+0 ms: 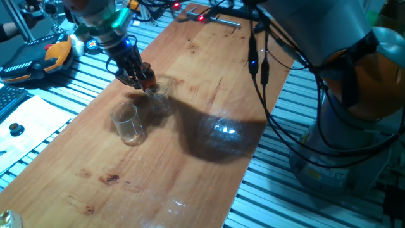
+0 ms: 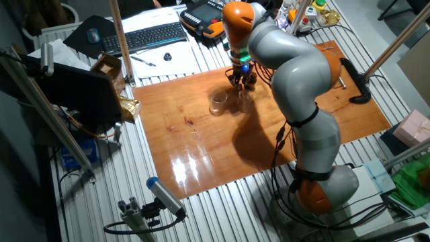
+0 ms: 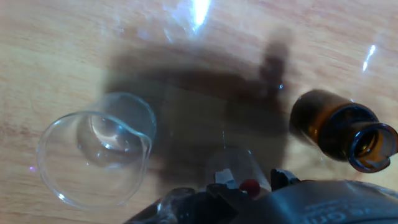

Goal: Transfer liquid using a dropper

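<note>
Cannot make out the dropper with any certainty, nor what may be pinched between the black fingers [image 1: 133, 71]. Cannot tell either whether those fingers are pressed together, spread, or clamped on something; from one fixed view they look bunched close and point down at the wooden table [image 1: 190, 171], from the hand view only their blurred dark tips fill the lower edge. Cannot see the liquid as a distinct layer in any glass.

Directly under the fingertips, a small clear beaker [image 3: 235, 167], upright, its rim just below the tips and partly cut off by them. Toward the right edge of the hand view, an amber-brown bottle [image 3: 339, 129], its neck open. Farther out on the opposite side, a larger clear beaker [image 3: 94, 151], also upright, spout lip visible, well apart from the fingers and not touching the small one.

Beyond the hand, past the table edge, an orange-and-black handheld controller [image 1: 52, 56] and a black keyboard [image 2: 144, 37].
</note>
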Available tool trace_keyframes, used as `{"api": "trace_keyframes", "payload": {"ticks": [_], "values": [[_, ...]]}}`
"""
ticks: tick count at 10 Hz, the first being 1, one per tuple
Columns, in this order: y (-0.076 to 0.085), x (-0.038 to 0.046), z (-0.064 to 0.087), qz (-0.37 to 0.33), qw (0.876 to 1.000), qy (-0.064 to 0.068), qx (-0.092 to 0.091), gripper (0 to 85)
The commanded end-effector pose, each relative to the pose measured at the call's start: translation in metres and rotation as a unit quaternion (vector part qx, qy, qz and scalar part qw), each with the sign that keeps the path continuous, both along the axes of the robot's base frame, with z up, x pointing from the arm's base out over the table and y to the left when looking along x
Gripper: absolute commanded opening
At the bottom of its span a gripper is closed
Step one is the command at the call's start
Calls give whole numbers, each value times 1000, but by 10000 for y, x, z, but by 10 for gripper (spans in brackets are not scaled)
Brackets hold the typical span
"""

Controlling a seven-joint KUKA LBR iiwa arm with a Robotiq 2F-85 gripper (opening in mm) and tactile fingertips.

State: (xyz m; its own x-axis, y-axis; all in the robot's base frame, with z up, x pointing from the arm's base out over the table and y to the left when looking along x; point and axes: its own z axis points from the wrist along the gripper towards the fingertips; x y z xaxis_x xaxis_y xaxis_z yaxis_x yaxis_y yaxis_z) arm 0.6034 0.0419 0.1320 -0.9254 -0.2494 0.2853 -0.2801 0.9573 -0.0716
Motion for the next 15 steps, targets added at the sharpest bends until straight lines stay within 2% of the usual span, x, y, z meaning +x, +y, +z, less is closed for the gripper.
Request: {"api": "trace_keyframes", "payload": {"ticks": [1,3,8,15], "values": [[-1,0,0,-3,1000,3,-6,383],[-1,0,0,-7,1000,-2,-5,383],[8,-1,-51,-6,1000,-5,-1,357],[12,-2,-62,-3,1000,0,2,177]]}}
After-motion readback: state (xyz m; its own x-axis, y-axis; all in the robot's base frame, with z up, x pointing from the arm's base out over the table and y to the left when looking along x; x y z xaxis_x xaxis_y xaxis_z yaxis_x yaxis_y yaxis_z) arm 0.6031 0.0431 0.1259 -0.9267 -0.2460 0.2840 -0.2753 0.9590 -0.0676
